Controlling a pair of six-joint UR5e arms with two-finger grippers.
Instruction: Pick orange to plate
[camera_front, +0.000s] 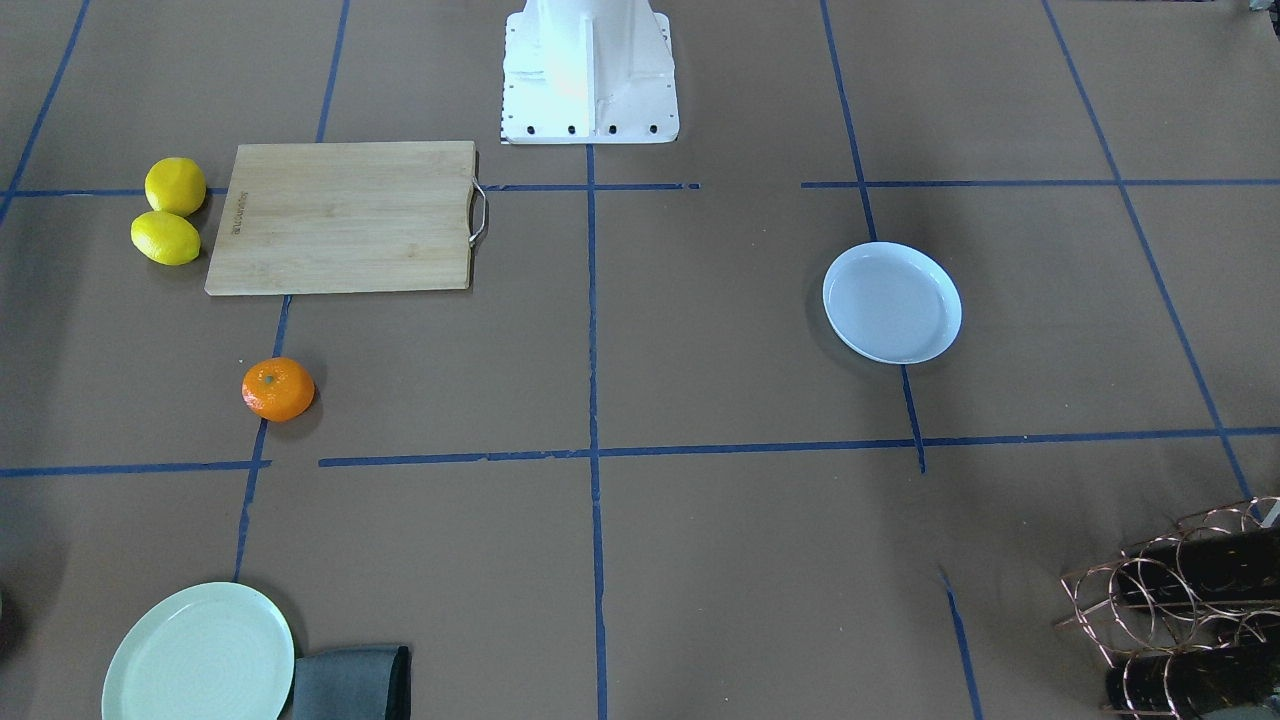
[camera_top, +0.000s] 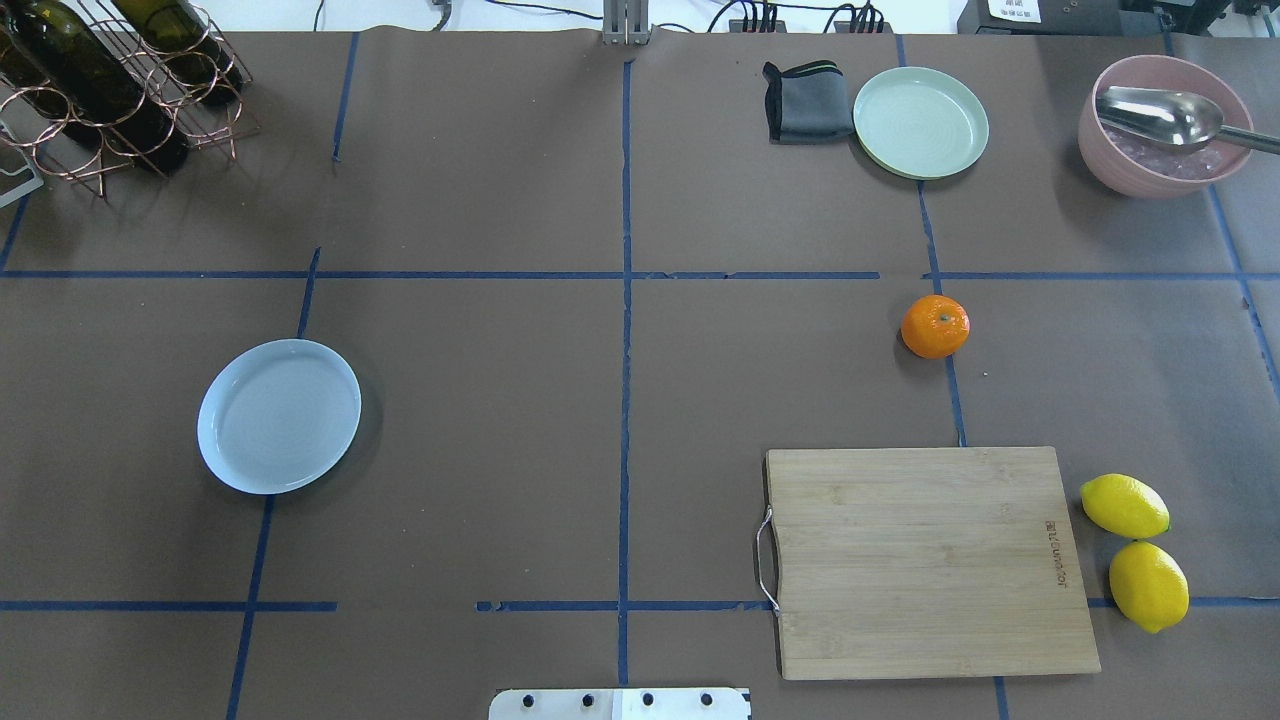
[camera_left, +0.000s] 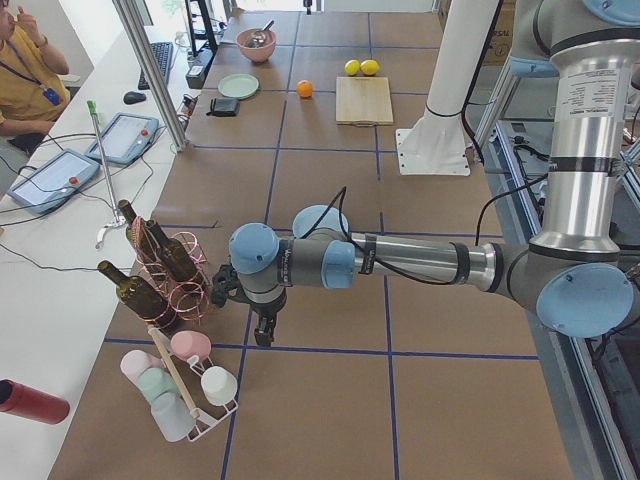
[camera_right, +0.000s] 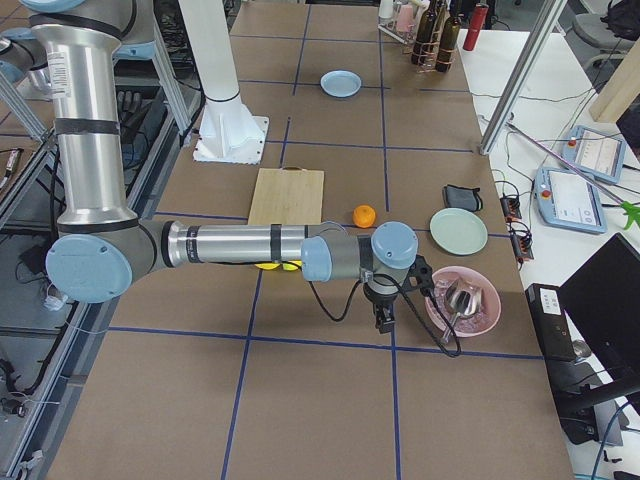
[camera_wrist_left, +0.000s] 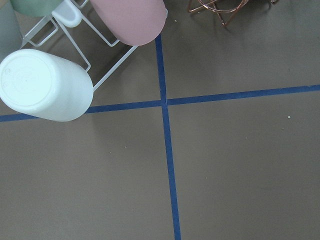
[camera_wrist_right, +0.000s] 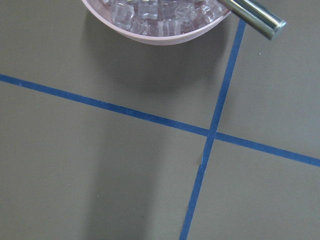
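The orange lies alone on the brown table on my right half, beyond the cutting board. The bluish-white plate sits empty on my left half. Neither gripper shows in the overhead or front view. My left gripper hangs over the table's left end by the cup rack, far from the plate. My right gripper hangs beside the pink bowl, a short way from the orange. From these side views I cannot tell whether either is open or shut.
A wooden cutting board and two lemons lie at the near right. A mint plate, grey cloth and pink bowl of ice with a spoon stand far right. A wine rack and cup rack crowd the left end.
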